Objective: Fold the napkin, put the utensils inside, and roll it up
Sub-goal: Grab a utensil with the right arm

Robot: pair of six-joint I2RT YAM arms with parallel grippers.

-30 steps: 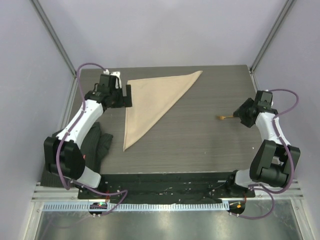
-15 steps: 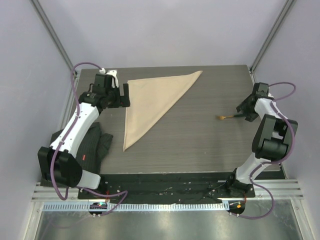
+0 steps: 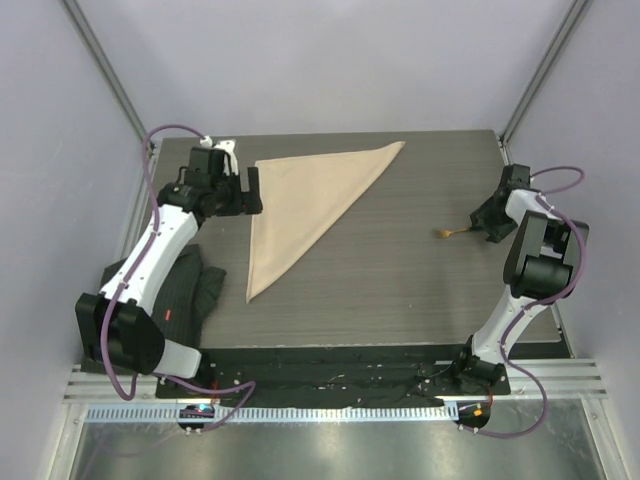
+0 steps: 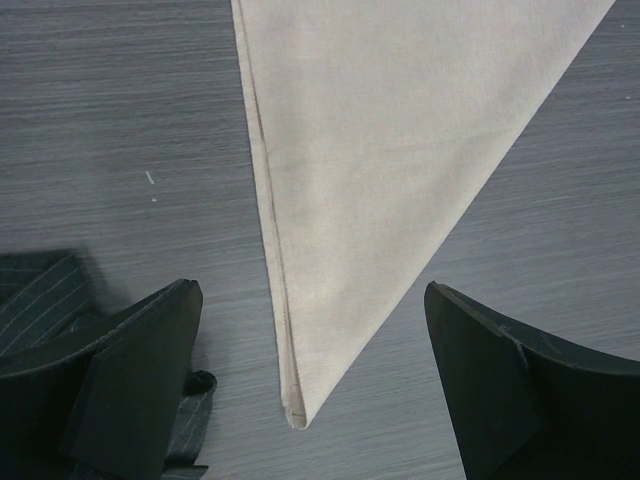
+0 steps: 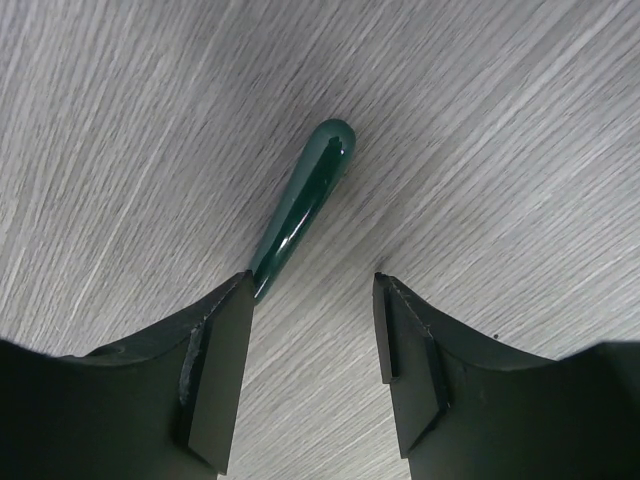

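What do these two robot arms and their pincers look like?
The left arm and right arm are slim white tubes linked by chunky black joints. A purple cable loops loosely along each one. The left pincer and right pincer each end in two flat, matte black wedges. No lettering is legible.

Napkin [image 3: 305, 205] is spread just left of centre on the desk [image 3: 400, 290], utensil [image 3: 452, 233] is parked way right, second cloth [image 3: 195, 290] is draped off the near-left edge.
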